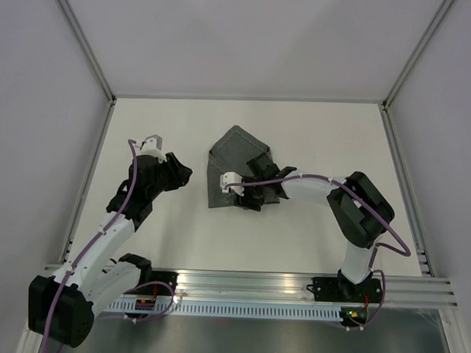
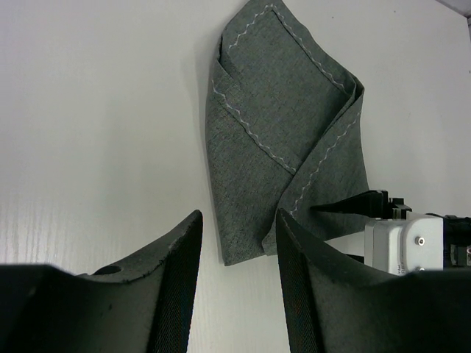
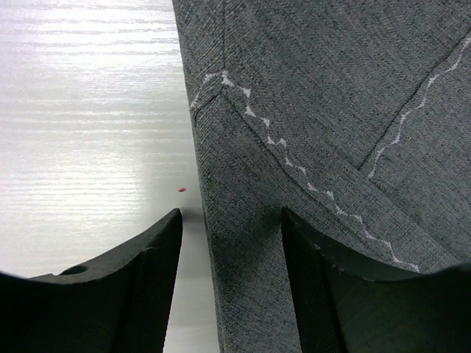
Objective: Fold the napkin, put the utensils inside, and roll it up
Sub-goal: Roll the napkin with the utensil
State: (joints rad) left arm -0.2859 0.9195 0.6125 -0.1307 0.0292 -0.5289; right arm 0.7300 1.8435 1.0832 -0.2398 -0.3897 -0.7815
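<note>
Napkin (image 1: pixel 234 162) lies folded into uneven layered wedge mid-bench (image 1: pixel 322 141), pale stitching showing on overlapping flaps. My right gripper (image 3: pixel 232 220) open, low at its near edge: one finger over cloth, other over bare bench. Contact with cloth unclear. Tiny red speck (image 3: pixel 182 190) just beside that edge. My left gripper (image 2: pixel 237 220) open, empty, apart from napkin, facing its corner.

Count: one napkin (image 1: pixel 234 167). Two grippers: left gripper (image 2: pixel 237 250) and right gripper (image 3: pixel 229 250). One small red speck (image 3: pixel 182 190) just beside the napkin, possibly debris.
</note>
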